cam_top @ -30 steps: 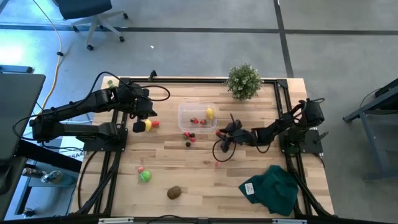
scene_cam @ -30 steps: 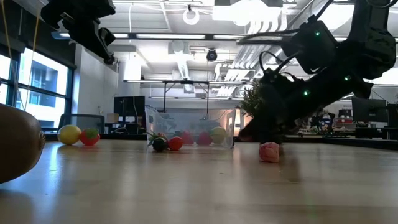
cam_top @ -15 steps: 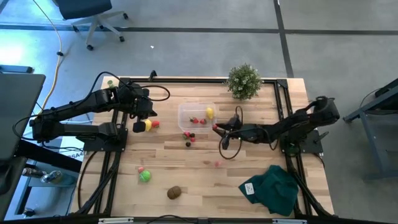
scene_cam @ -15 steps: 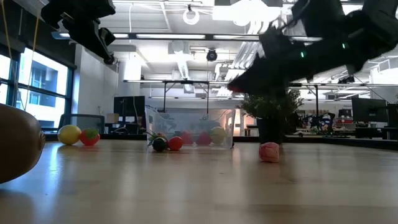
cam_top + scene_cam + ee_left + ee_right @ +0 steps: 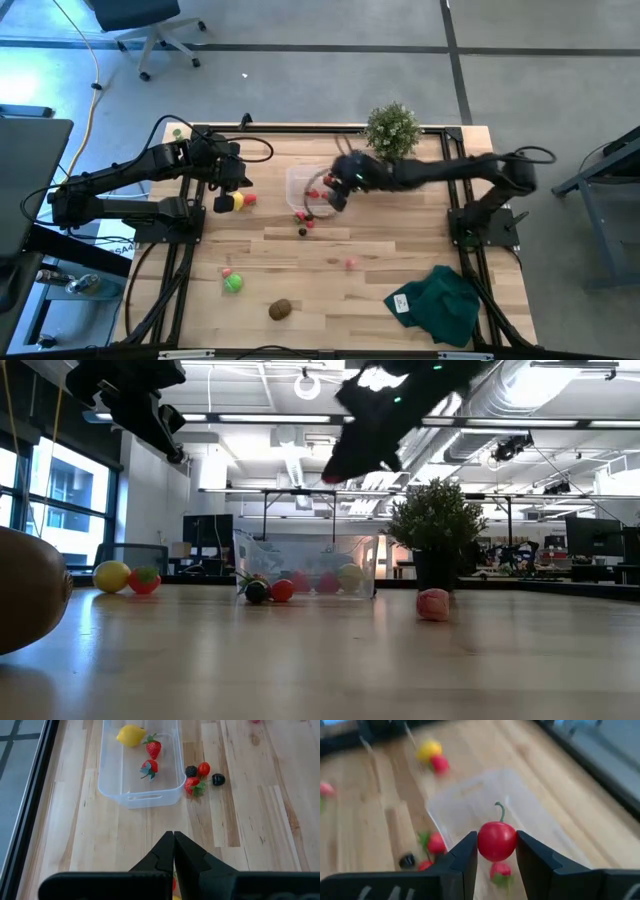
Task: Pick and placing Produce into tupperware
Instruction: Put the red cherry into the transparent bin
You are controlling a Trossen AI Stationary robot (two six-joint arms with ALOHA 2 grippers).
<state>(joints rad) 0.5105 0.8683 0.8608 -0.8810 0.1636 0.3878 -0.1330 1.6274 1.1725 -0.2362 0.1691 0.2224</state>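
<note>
High view: the right arm stretches across the desk (image 5: 400, 250) from its right edge, its right hand (image 5: 338, 190) poised over the tupperware (image 5: 300, 182) near the far edge. The left arm is folded at the left edge, its left hand (image 5: 222, 188) above a yellow lemon (image 5: 237, 201). Berries (image 5: 303, 223) lie just outside the container; a green ball (image 5: 232, 284) and brown kiwi (image 5: 280, 309) sit toward the near edge.

Low view: the right hand (image 5: 345, 465) hangs high above the clear tupperware (image 5: 305, 564), well clear of it.

Left wrist view: the left hand (image 5: 173, 845) has its fingers pressed together, holding nothing. The tupperware (image 5: 137, 797) contains a lemon (image 5: 130, 735) and two strawberries (image 5: 152, 748).

Right wrist view: the right hand (image 5: 496, 845) is partly open, pinching a red cherry tomato (image 5: 496, 841) directly above the tupperware (image 5: 470, 800).
</note>
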